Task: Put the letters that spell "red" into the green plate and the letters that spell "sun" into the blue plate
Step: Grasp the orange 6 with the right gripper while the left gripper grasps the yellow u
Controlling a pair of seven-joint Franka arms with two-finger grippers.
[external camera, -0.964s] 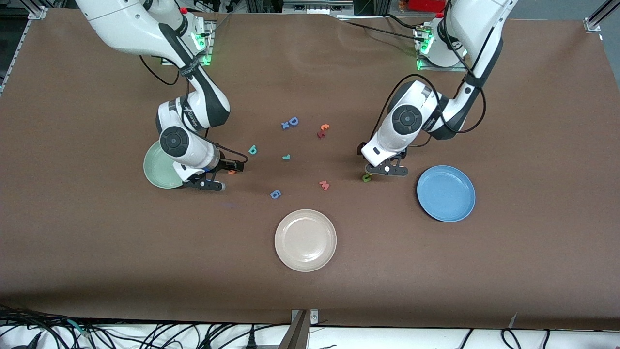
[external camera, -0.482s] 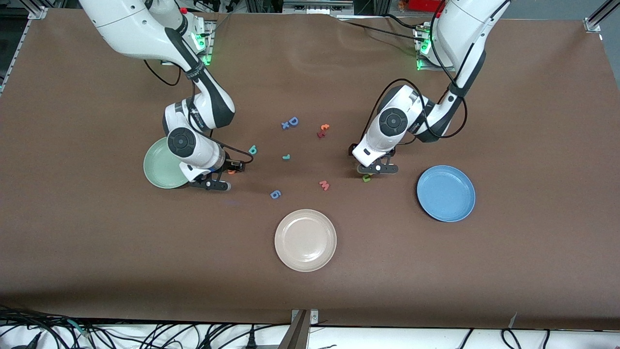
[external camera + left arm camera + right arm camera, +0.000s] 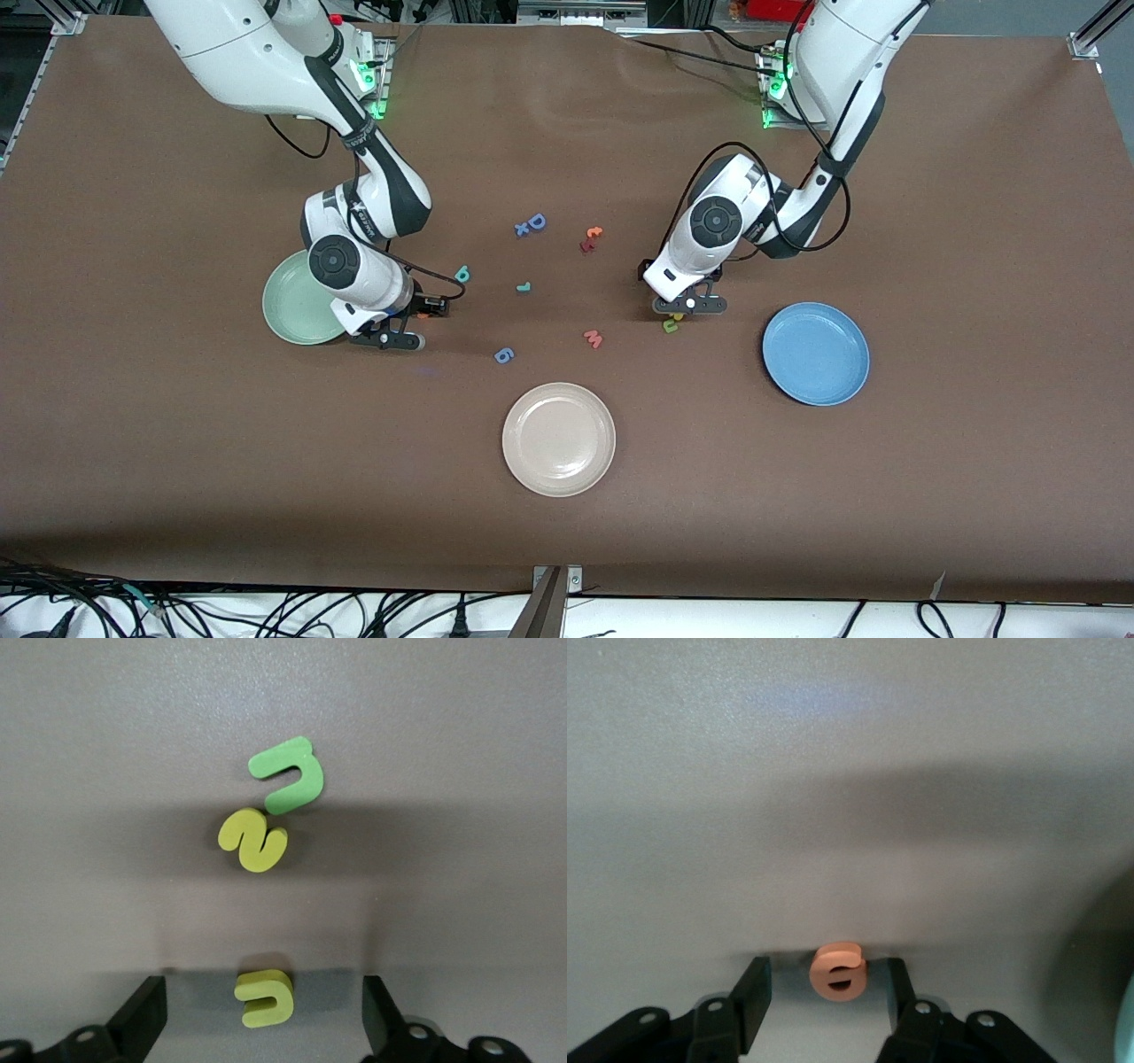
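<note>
Orange "e" (image 3: 837,971) lies flat on the table, squarely between our right gripper (image 3: 824,997)'s two fingers; they have narrowed around it but a slim gap shows on each side, so we judge it not yet gripped. It sits just beside the green plate (image 3: 288,310), toward the left arm's end. Under our left gripper (image 3: 264,1014), the yellow "u" (image 3: 264,997) lies centred between wide-spread fingers, its prongs pointing toward one finger. The yellow "s" (image 3: 252,840) and olive-green "n" (image 3: 290,775) touch each other nearby. The blue plate (image 3: 815,353) waits empty.
</note>
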